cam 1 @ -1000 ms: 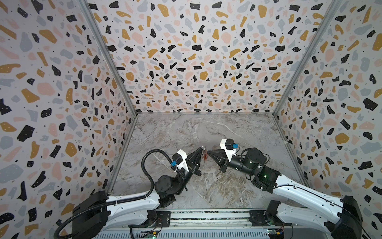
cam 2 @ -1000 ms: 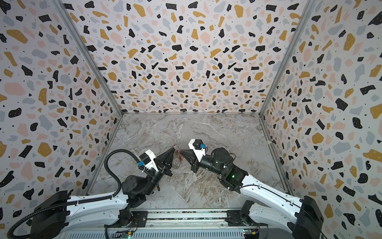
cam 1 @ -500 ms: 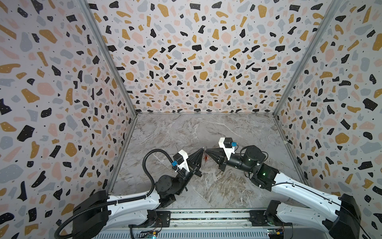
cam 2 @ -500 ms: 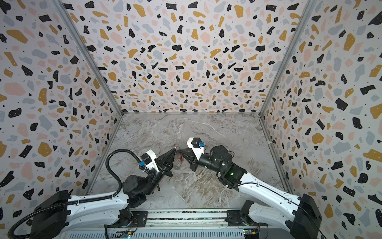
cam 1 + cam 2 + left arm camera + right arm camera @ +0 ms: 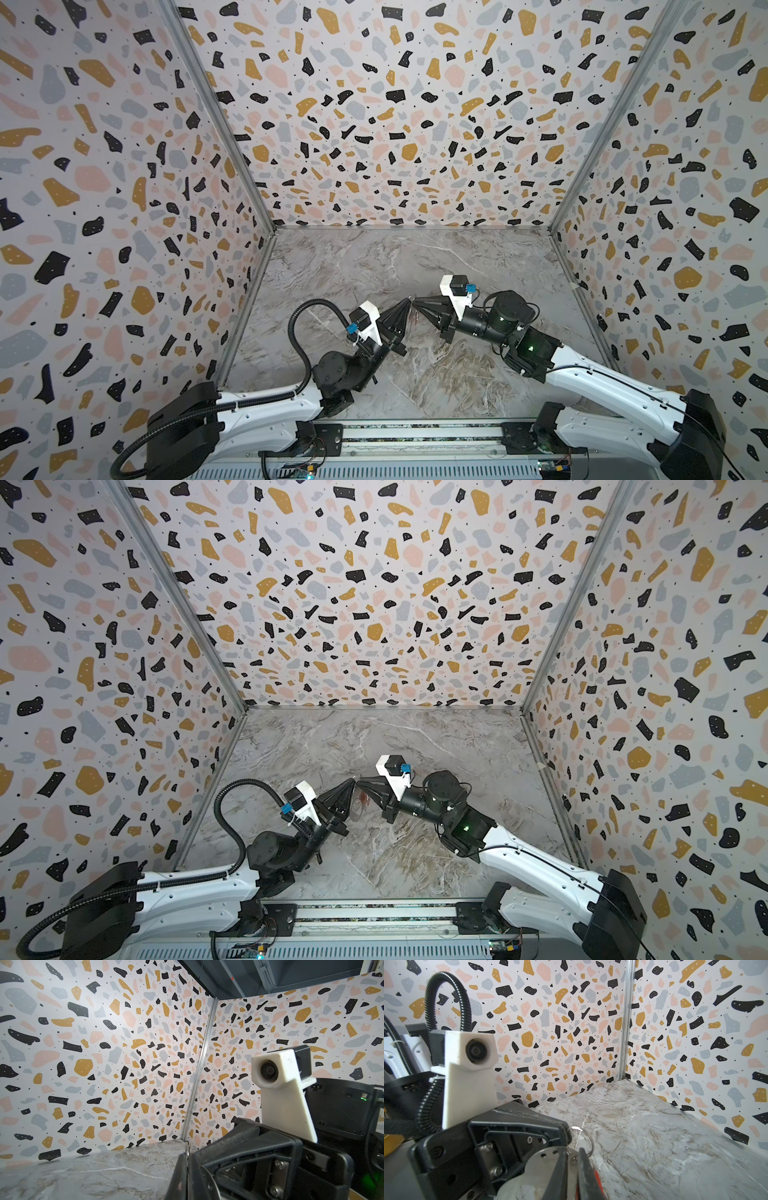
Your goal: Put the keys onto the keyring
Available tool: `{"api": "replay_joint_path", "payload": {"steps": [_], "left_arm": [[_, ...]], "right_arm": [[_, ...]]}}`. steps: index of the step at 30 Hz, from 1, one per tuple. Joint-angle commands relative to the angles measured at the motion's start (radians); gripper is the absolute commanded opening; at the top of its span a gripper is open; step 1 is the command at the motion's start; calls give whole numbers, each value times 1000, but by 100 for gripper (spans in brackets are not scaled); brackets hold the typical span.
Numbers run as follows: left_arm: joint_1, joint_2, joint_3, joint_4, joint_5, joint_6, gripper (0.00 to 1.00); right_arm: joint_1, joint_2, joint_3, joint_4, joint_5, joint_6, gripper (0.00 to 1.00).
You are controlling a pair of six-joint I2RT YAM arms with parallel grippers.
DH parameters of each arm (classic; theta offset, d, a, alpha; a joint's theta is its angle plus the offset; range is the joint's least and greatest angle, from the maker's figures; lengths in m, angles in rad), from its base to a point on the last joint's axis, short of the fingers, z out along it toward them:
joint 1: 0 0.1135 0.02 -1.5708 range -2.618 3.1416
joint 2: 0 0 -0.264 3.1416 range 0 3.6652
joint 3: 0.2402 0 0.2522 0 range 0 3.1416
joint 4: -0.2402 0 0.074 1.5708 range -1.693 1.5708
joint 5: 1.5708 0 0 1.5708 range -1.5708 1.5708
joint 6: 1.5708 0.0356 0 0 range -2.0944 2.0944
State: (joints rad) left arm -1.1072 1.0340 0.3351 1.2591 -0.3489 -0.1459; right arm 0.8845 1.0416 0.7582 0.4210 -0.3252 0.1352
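Walls (image 5: pixel 374 124) speckled in black, ochre, pink and grey are closing in three sides of the marbled bench (image 5: pixel 365 266). The left arm (image 5: pixel 266 409) and the right arm (image 5: pixel 602 380) are reaching in from the front edge and slanting toward each other. Their tips are meeting above the middle of the bench, raised off its surface, in both top views.

The left hand (image 5: pixel 408 302) is pressing its fingers tight together on a thin wire ring (image 5: pixel 586 1138), which is poking out past its tip in the right wrist view. The right hand (image 5: pixel 572 1152) is keeping its fingers a narrow slit apart, with a silvery key head sitting in the slit; I cannot tell whether the pads are gripping it.

The keyring (image 5: pixel 537 1167), thin and shiny silver, is hanging at the meeting point, just beside the right hand's finger and in front of the left hand, blurred by closeness. Of the keys (image 5: pixel 572 1160), only that one head is showing clearly. A red-orange tag (image 5: pixel 597 1178) is dangling just beneath the right hand, off the bench. Whether any key is threaded on, I cannot tell.
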Motion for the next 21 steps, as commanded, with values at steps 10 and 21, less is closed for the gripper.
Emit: {"api": "replay_joint_path", "payload": {"steps": [10,21], "left_arm": [[1,-20,1,72,32,11,0],[0,-24,5,68,78,19,0]], "right_arm": [[-18,-34,11,15,-43,13,19],[-19,10,43,-12,-115,-1,21]]}}
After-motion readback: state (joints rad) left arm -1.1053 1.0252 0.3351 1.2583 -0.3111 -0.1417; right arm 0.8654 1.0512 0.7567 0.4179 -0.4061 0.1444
